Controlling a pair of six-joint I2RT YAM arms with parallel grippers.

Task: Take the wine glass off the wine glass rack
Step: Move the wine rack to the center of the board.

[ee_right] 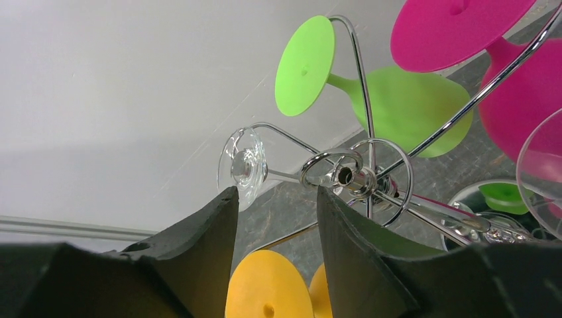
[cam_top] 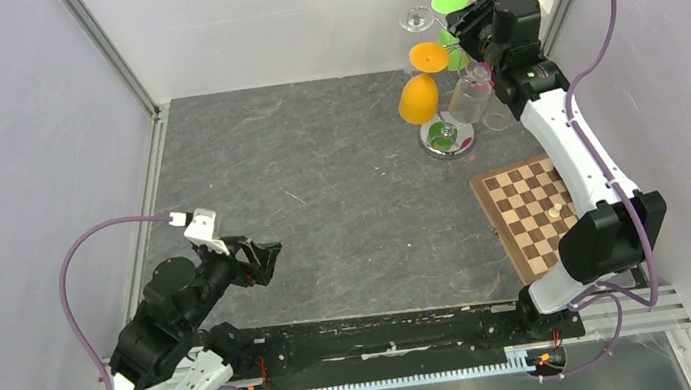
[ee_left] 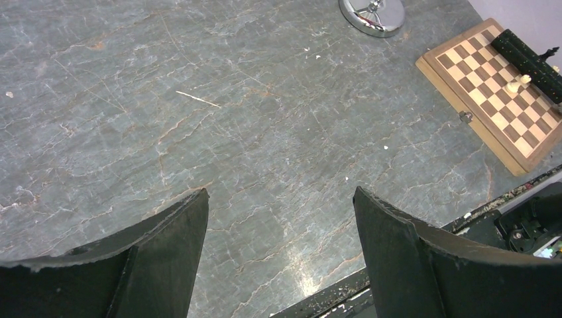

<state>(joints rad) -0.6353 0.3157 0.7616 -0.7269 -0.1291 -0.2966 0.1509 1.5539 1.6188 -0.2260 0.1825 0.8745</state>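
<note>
The chrome wine glass rack point(cam_top: 448, 136) stands at the back right, holding several glasses upside down. In the right wrist view its centre hub point(ee_right: 351, 177) lies just past my right fingertip. A clear wine glass point(ee_right: 242, 165) hangs with its foot by the left fingertip, its thin stem crossing just beyond the tips. My right gripper point(ee_right: 277, 192) hovers at the rack's top point(cam_top: 470, 22), jaws partly apart with nothing between them. Below the gap is an orange glass point(ee_right: 265, 288). My left gripper point(ee_left: 280, 195) is wide open over bare table point(cam_top: 265, 261).
Green point(ee_right: 404, 109) and pink point(ee_right: 457, 26) glasses hang on the rack's far arms. A wooden chessboard point(cam_top: 531, 216) with one pale piece point(ee_left: 517, 83) lies at the right, under my right arm. White walls close in behind and beside the rack.
</note>
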